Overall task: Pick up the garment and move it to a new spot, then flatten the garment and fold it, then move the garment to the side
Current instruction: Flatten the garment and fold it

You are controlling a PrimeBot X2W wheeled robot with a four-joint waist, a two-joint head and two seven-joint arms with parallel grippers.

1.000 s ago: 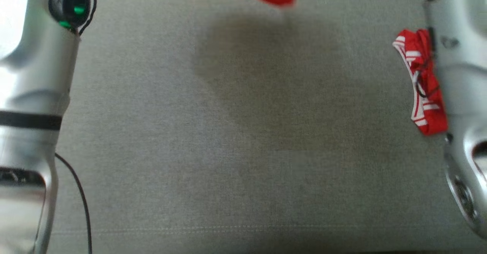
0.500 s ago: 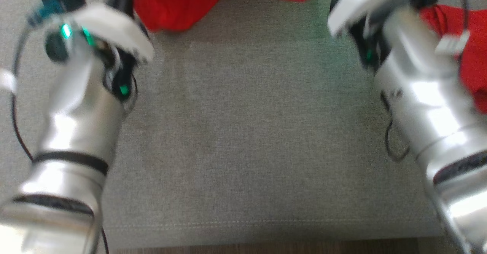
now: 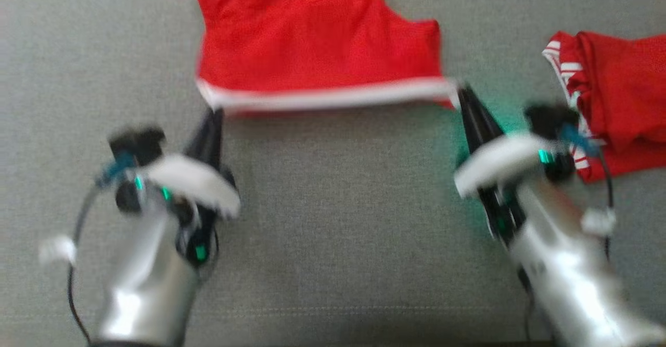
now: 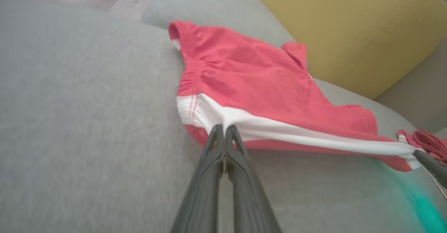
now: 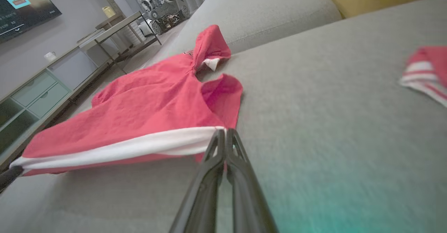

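Observation:
The garment is a red piece with a white hem band, spread on the grey sofa seat and stretched between my two grippers. My left gripper is shut on the left end of the white hem. At the other end of the band, my right gripper is shut on the hem. The hem is taut and lifted slightly off the cushion, while the far part of the garment lies on the seat. In the left wrist view my left gripper pinches the band.
A second red cloth with white stripes lies bunched at the right, close to my right arm. A yellow cushion stands behind the garment. The grey seat stretches toward me, its front seam near the bottom edge.
In the head view, the garment now shows lower and more fully. Both grippers have come down and toward me, pulling the white hem taut between them.

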